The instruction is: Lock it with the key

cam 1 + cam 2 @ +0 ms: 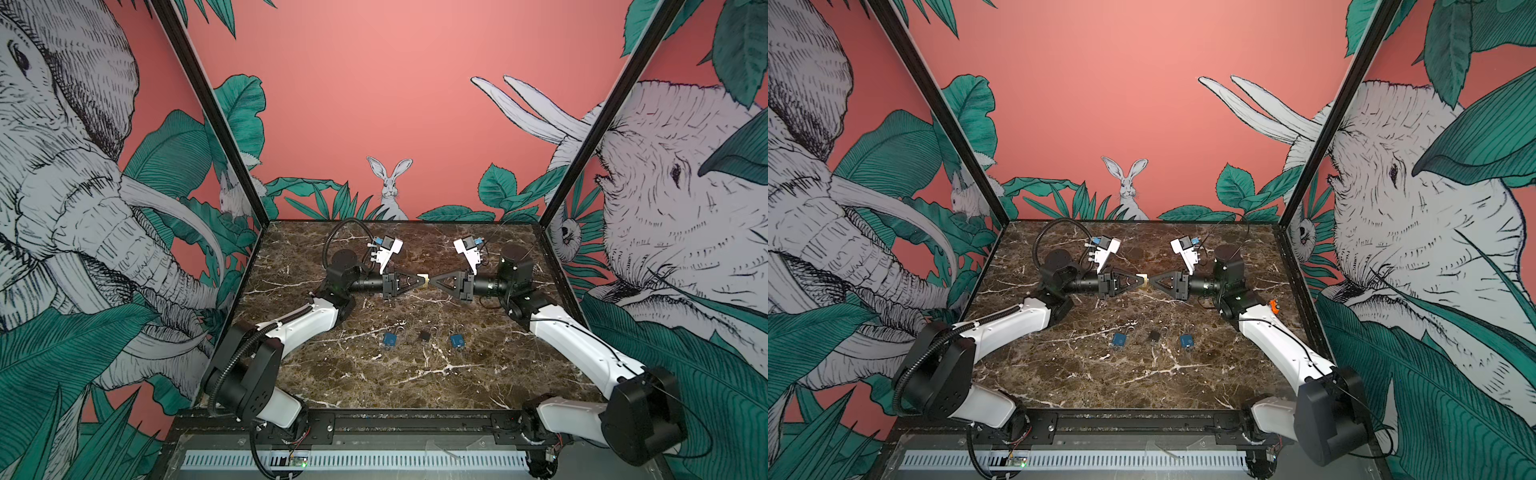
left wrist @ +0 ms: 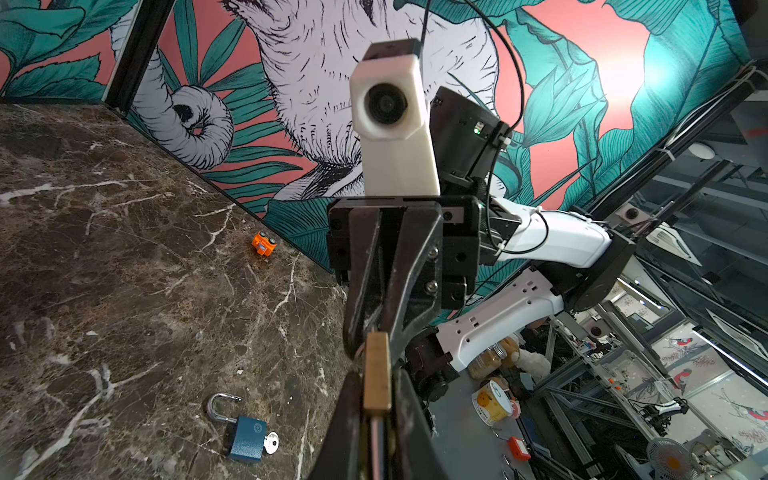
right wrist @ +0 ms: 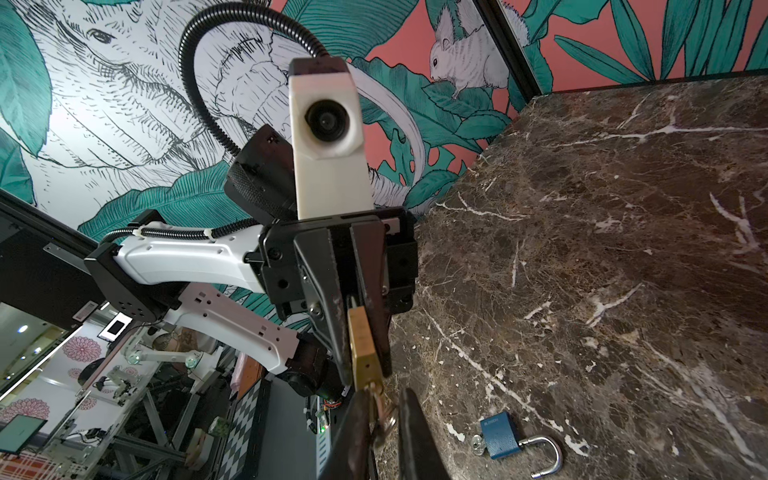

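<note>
Brass padlock (image 3: 365, 349): held in the air above the middle of the table (image 1: 478, 374), between both grippers.
Left gripper (image 1: 417, 282): jaws pinching the lock body.
Right gripper (image 1: 434, 281): jaws slightly open around the key (image 3: 384, 413), which sits in the keyway.
Done: key inserted.
Left: probably the turn. The shackle is hidden, so I cannot tell whether it is locked.
Count: four padlocks. One is brass, and lying on the table are two blue padlocks (image 1: 390, 340) and one black padlock (image 1: 424, 336). One orange piece (image 2: 262, 245).

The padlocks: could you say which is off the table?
The brass padlock, clamped in the left hand; the blue pair and black one lie on the marble.
</note>
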### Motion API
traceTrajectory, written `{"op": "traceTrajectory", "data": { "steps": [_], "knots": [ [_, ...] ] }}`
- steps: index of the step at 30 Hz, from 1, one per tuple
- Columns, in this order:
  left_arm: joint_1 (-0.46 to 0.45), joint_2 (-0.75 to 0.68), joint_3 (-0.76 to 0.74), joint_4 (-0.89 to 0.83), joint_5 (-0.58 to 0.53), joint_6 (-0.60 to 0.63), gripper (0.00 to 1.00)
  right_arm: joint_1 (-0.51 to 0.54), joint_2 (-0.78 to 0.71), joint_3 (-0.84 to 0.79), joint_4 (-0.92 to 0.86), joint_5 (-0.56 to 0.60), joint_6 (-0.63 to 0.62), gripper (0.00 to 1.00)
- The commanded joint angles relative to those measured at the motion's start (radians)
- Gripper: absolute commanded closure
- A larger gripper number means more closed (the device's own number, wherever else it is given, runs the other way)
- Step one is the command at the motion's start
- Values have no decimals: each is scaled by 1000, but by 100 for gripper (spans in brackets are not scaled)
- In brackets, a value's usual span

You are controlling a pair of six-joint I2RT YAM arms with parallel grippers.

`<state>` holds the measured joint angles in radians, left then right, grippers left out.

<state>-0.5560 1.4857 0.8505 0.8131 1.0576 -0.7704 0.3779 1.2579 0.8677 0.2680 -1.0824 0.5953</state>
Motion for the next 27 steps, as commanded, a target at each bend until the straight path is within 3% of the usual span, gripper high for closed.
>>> {"op": "traceTrajectory", "data": {
  "steps": [1,10,19,27],
  "knots": [
    [-7,-13,29,37,13,-4,100,3,9,3,64,-18,15,86],
    [-7,-4,28,36,3,-7,100,1,-11,-32,110,-24,37,100],
    [11,59,42,197,24,-158,100,-42,-41,-110,293,-50,122,100],
    [31,46,41,180,38,-156,100,-78,-64,-145,375,-74,162,100]
  ]
}}
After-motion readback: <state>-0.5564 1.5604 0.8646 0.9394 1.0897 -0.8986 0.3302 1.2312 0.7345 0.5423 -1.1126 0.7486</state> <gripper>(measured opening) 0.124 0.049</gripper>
